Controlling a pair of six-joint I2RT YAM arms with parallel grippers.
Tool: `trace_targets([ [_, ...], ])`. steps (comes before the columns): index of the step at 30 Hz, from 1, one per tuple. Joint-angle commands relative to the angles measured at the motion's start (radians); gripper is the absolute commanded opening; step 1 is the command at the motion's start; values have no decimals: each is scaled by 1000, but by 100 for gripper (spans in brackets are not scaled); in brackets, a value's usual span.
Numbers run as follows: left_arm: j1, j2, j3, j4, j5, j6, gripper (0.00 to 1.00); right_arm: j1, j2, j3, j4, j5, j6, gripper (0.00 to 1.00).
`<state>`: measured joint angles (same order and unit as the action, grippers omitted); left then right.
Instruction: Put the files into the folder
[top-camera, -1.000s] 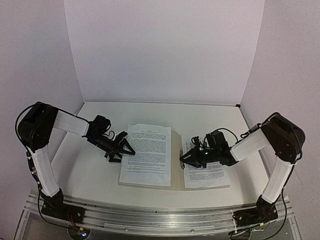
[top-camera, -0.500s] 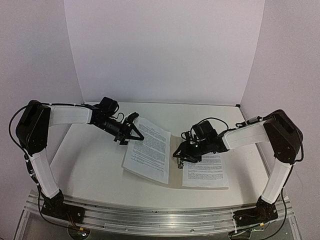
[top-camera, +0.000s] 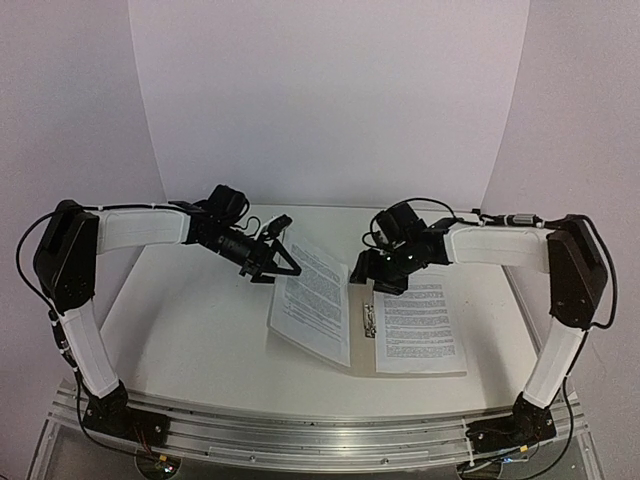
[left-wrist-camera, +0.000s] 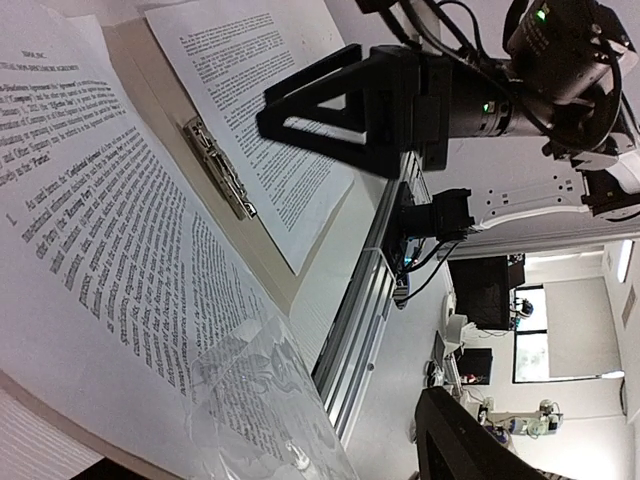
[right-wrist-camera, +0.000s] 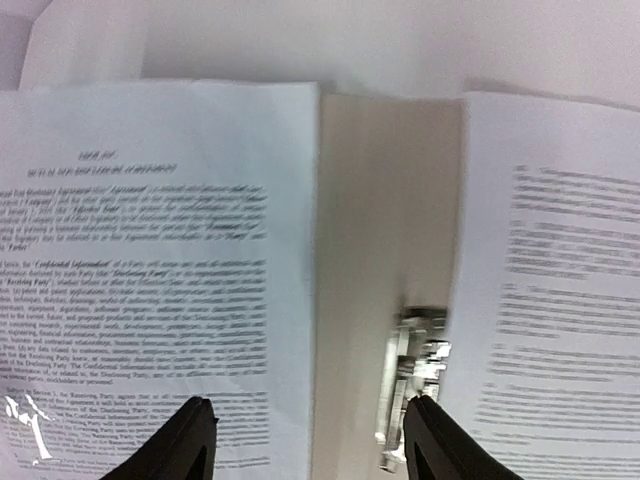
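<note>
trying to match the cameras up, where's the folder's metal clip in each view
top external: metal clip at centre, on the folder spine between the tilted sheet and flat sheet
left wrist: upper left, lying diagonally
right wrist: bottom edge, right of centre
shared landmark: the bare beige spine strip beside the clip

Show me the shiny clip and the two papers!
metal clip (left-wrist-camera: 219, 168), left wrist view, its middle.
left paper (top-camera: 315, 300), top view, printed middle.
right paper (top-camera: 418, 325), top view, printed middle.

Folder (right-wrist-camera: 385, 200) on table (top-camera: 180, 330), left sheet (top-camera: 312, 298) on its left cover, right sheet (top-camera: 417, 322) on its right cover, clip (top-camera: 366, 318) between them.
</note>
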<state>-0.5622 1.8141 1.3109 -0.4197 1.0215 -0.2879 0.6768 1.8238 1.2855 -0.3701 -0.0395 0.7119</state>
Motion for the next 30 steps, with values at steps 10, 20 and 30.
trace_targets([
  [10, 3, 77, 167, -67, -40, 109, 74, -479, -191, -243, -362, 368, -121, 26],
  [20, -1, 89, 204, -56, -32, 116, 73, -518, -66, -339, -294, 344, -187, 0],
  [30, -74, 97, 303, -56, -3, 189, 75, -455, -42, -429, -117, 68, -148, 0],
])
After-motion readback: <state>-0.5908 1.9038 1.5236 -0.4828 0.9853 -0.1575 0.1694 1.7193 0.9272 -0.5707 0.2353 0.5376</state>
